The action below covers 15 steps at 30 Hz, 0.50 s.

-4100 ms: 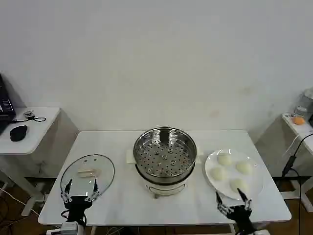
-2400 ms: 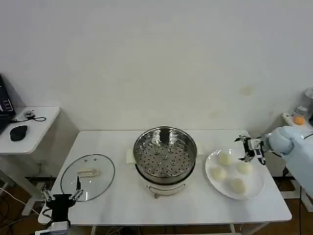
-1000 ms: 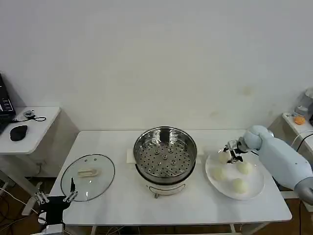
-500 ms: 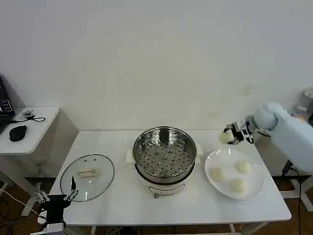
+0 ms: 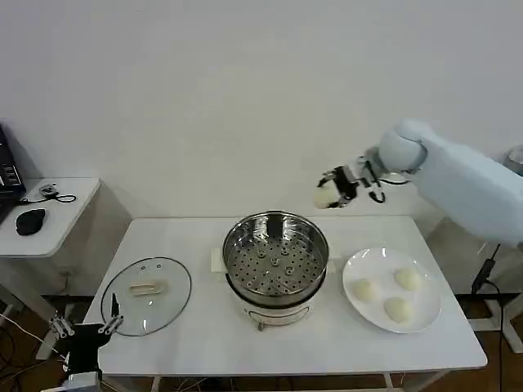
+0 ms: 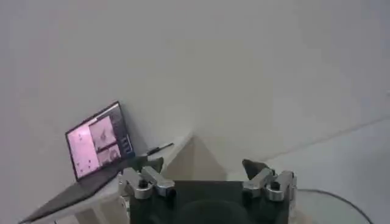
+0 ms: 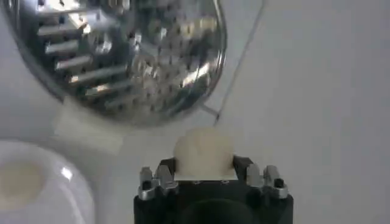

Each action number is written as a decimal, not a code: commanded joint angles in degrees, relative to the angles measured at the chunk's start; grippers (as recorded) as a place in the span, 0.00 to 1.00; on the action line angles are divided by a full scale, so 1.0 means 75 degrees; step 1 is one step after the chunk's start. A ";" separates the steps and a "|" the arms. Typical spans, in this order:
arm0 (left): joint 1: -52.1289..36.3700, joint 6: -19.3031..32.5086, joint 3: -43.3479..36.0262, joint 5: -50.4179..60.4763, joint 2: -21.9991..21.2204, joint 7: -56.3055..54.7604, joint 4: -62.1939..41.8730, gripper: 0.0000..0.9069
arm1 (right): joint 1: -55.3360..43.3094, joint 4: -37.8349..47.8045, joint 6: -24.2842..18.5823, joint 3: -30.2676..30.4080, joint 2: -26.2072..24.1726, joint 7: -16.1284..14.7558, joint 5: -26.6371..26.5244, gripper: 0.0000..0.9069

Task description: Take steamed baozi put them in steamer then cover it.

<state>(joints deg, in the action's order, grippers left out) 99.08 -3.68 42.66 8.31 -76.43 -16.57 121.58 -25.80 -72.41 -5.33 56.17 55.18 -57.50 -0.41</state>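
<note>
— Bun [image 5: 326, 194] number one is off the plate [image 5: 425, 317] and up in the air. Half a second ago I had it just past the plate's far edge; now my right gripper [image 5: 334, 190] carries it high, to the far right of the steamer [image 5: 276, 260].

— How firm is the hold?

— My right fingers pinch the bun from both sides, and in the right wrist view it bulges out between them [image 7: 204, 152], with the steamer's holed floor [image 7: 116, 52] beyond it.

— And the rest?

— Three buns remain on the plate: one near the steamer [image 5: 364, 289], one farther right [image 5: 408, 278], one nearest me [image 5: 398, 309]. The steamer is empty for now, its floor bare.

— Your left side?

— My left gripper [image 5: 82, 332] has drifted a little further left and hovers high by the table's near left corner, fingers spread, holding nothing. The glass lid [image 5: 147, 294] lies flat on the table [image 5: 204, 343] just beyond it — untouched.

— So where does that leave things?

— The pick is done; I judge the next move is a swing left and down over the steamer, then a release. Three more trips, then the lid.
</note>
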 commanded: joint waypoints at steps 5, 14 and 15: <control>0.0016 0.0006 0.0064 -0.0007 -0.0056 -0.0019 -0.0029 1.00 | -0.0306 -0.0054 -0.0652 0.0928 0.1270 0.0124 -0.0141 0.70; 0.0086 0.0012 0.0081 0.0000 -0.0117 -0.0043 -0.0017 1.00 | 0.0289 0.0153 -0.1664 0.1060 0.1370 0.0520 0.1379 0.70; 0.0089 0.0017 0.0081 0.0002 -0.0129 -0.0045 -0.0025 1.00 | 0.0352 0.0174 -0.1796 0.1081 0.1335 0.0585 0.1514 0.70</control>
<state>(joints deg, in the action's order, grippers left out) 99.74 -3.55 43.23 8.32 -77.46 -16.90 121.38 -23.80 -70.95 -15.06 62.39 62.60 -53.90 6.95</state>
